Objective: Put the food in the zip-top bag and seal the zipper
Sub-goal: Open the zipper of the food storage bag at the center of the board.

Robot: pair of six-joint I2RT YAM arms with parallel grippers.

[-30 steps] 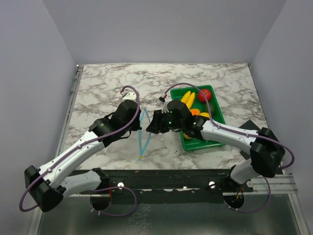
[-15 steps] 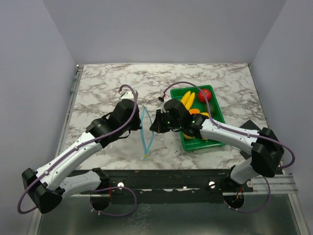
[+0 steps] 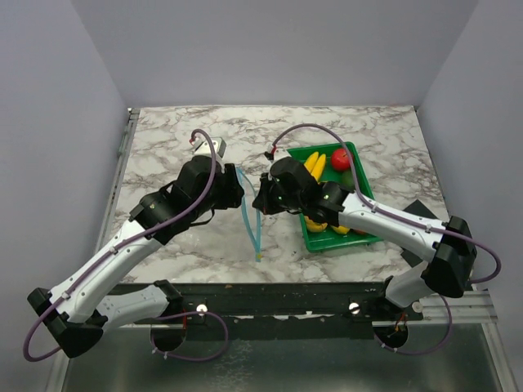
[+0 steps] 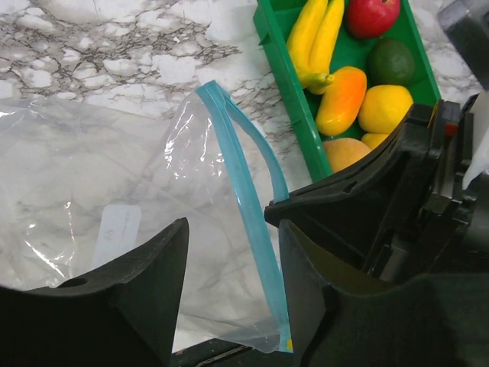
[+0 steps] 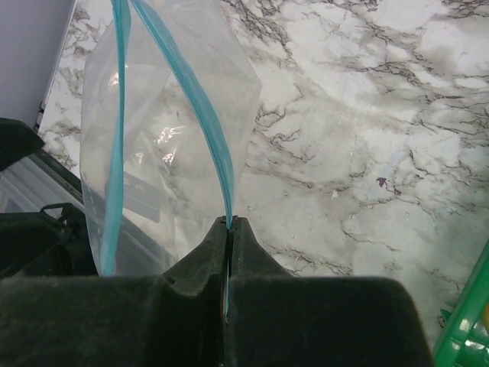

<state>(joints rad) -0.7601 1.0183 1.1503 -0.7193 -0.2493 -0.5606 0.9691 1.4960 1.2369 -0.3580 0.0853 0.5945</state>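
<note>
Zipper (image 5: 223, 180) in right gripper (image 5: 229, 223), wrist-view only

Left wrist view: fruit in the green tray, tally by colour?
Red: 1, the red fruit
Dark green: 1, the dark green fruit
Orange: 2, the oblong orange fruit and the paler orange fruit
Yellow: 3, the banana bunch, the lemon and the partly hidden yellow fruit below it
Total: 7 visible; the green tray's near end is hidden.

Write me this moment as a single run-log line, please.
right gripper: shut on zipper | left gripper: open | food: in green tray | zip-top bag: empty, unsealed
</note>
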